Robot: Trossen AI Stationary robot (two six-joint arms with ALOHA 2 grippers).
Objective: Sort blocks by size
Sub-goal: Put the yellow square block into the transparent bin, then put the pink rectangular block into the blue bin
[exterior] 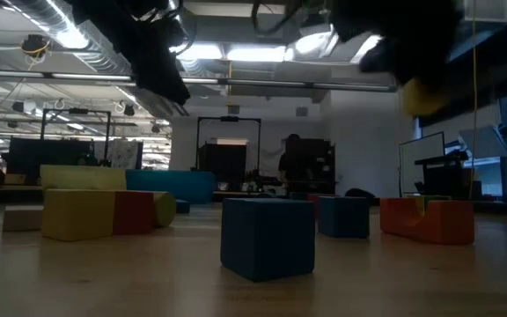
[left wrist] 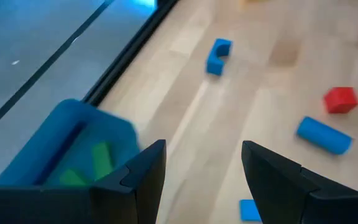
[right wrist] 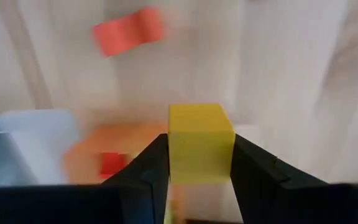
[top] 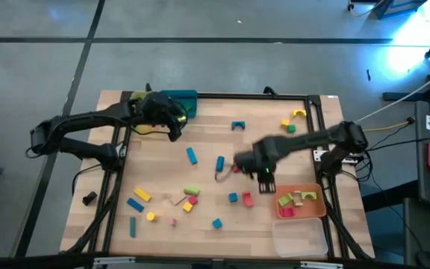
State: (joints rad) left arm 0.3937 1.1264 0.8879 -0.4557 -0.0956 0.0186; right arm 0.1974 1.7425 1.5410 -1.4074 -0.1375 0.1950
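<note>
Several small blocks lie scattered on the wooden table (top: 207, 142), among them a blue arch (top: 237, 125), blue bars (top: 192, 155) and a blue cube (exterior: 267, 236). My right gripper (top: 268, 184) is shut on a yellow cube (right wrist: 200, 142), above the table just left of the orange tray (top: 321, 213); the cube also shows in the low view (exterior: 422, 97). My left gripper (left wrist: 202, 180) is open and empty, above the table's far left (top: 173, 125), beside the teal tray (left wrist: 67, 134), which holds green blocks. My right gripper pinches the yellow cube's two opposite side faces (right wrist: 174, 149) between its two fingers. The cube is lifted clear of the table, its top face level.
The orange tray holds red, tan and green blocks. A clear tray (top: 299, 237) stands at the near right corner, a yellow tray (top: 142, 128) under my left arm. A red cube (left wrist: 340, 99) and a blue cylinder (left wrist: 324, 135) lie ahead of my left gripper.
</note>
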